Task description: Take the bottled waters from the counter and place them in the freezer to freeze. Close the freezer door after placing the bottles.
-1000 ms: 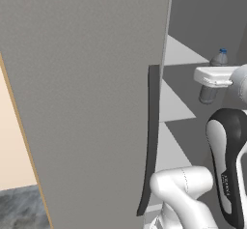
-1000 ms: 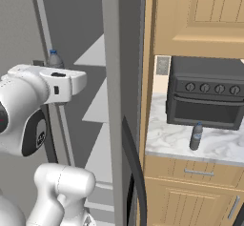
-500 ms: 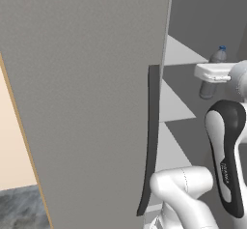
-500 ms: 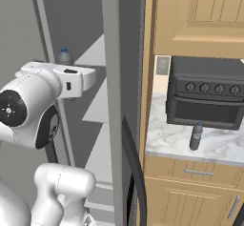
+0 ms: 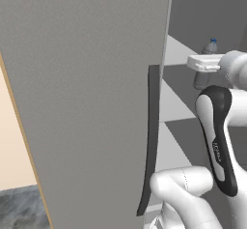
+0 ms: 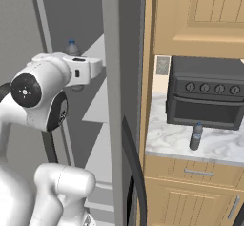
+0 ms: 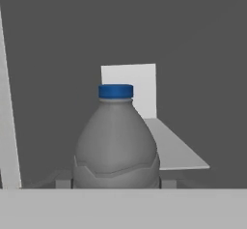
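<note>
One bottled water (image 7: 116, 141), grey with a blue cap, stands upright close in front of the hand camera, and my gripper (image 7: 116, 183) is shut on its lower body. From the base views the same bottle (image 5: 208, 54) (image 6: 72, 49) is held inside the freezer (image 6: 71, 15), above a pale shelf (image 7: 173, 150). Whether it rests on a shelf I cannot tell. The fridge's other door (image 5: 82, 88) stands shut at the left, its dark bar handle (image 5: 151, 141) facing me. A second bottled water (image 6: 196, 137) stands on the counter (image 6: 219, 148) before the oven.
A dark toaster oven (image 6: 207, 96) sits on the counter under wooden wall cabinets (image 6: 200, 15). The open grey freezer door (image 6: 116, 106) rises between the freezer and the counter. My own white arm (image 6: 38, 94) crowds the freezer opening.
The hand has carried the bottle a little higher and deeper into the freezer; it shifted right in the right base view. The door and the counter bottle have not moved.
</note>
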Robot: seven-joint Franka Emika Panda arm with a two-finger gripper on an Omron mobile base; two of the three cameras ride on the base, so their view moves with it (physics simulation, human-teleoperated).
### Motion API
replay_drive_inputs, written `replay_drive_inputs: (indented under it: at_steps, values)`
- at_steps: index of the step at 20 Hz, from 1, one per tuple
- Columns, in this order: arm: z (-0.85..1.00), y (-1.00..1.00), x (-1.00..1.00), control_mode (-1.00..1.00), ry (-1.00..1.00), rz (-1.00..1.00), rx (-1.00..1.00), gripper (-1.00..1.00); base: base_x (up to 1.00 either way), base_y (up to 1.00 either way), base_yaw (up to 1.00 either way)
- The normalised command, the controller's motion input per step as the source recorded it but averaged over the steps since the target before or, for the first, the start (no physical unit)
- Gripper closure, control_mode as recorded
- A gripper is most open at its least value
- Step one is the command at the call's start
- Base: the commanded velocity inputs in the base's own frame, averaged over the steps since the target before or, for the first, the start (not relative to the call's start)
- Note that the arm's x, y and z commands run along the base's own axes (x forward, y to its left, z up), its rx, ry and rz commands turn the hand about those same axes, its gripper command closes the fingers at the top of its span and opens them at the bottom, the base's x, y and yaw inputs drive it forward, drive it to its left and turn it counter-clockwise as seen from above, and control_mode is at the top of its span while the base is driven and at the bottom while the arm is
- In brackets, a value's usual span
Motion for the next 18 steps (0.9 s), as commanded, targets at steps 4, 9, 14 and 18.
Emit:
replay_drive_inputs:
  at_steps: [4,9,14,18]
  values:
    - [0.00,-0.03,0.49,-1.00,0.00,0.00,-0.02,1.00,0.00,0.00,0.00]
    - [0.01,-0.15,0.47,-1.00,0.02,0.00,-0.01,1.00,0.00,0.00,0.00]
    - [0.18,0.00,0.27,-1.00,0.08,0.00,0.00,1.00,0.00,0.00,0.00]
    - [0.29,0.00,0.33,-1.00,0.09,0.00,0.00,1.00,0.00,0.00,0.00]
